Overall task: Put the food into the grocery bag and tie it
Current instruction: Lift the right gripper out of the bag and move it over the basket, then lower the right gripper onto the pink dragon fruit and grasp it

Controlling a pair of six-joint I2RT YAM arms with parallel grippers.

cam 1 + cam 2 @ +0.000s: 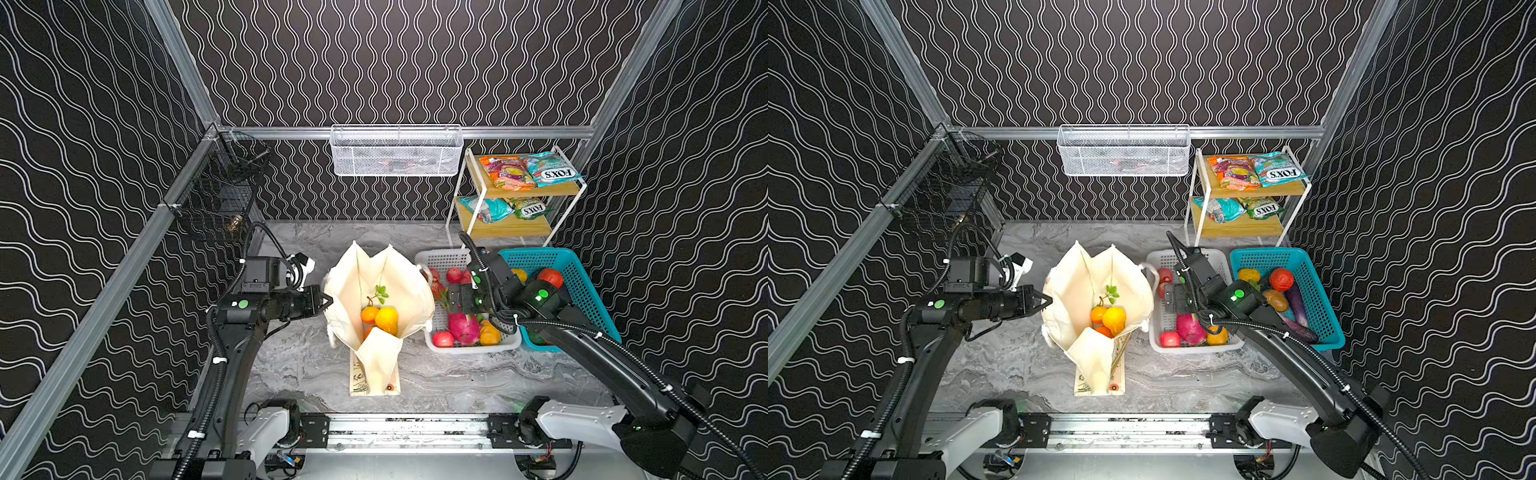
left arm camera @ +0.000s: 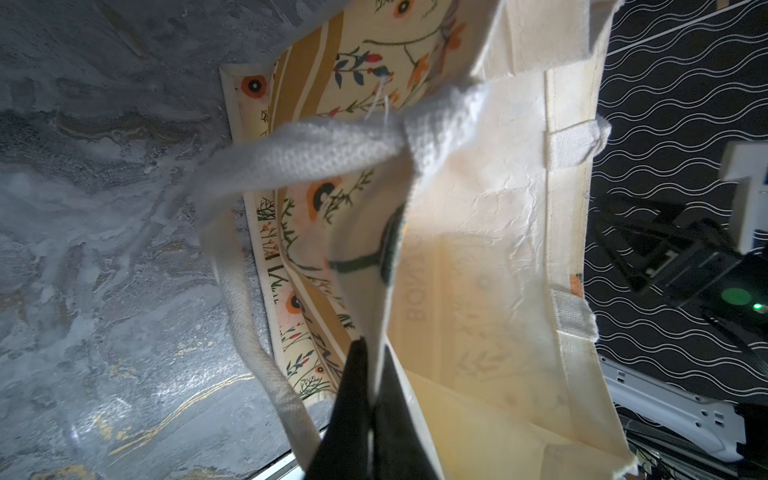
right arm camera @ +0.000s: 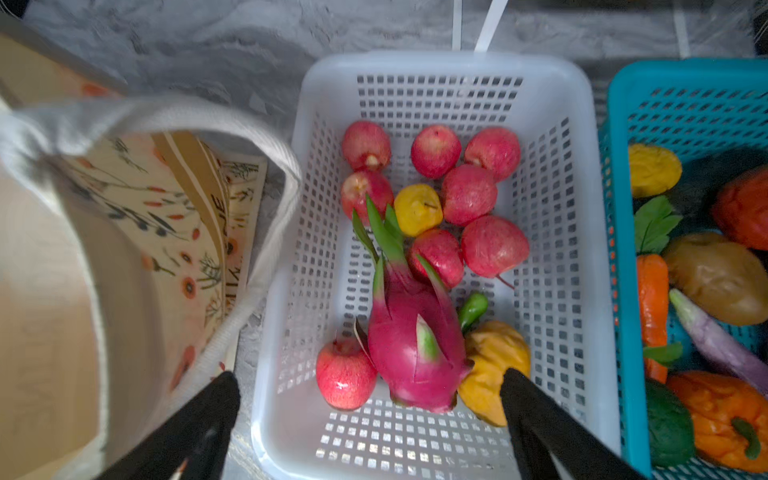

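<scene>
Closest to the lens, right tool point(image 3: 370, 380) spread wide and empty above the white perforated basket point(image 3: 436, 62), a pink dragon fruit point(image 3: 415, 353) right below among red apples point(image 3: 467, 195) (teal basket point(image 3: 619, 208) of vegetables just beside). Across from it, left tool point(image 2: 374, 365) clenched on the rim of the cream canvas tote point(image 1: 374, 270), standing open on the marble tabletop point(image 1: 299, 361) just beside the white basket. Inside the tote an orange point(image 1: 369, 314) and a yellow pear point(image 1: 387, 320); FOX'S snack packets point(image 1: 548, 168) on the rack shelves point(image 1: 536, 192) behind.

Bright overhead light, blurred wrist-view foregrounds.
</scene>
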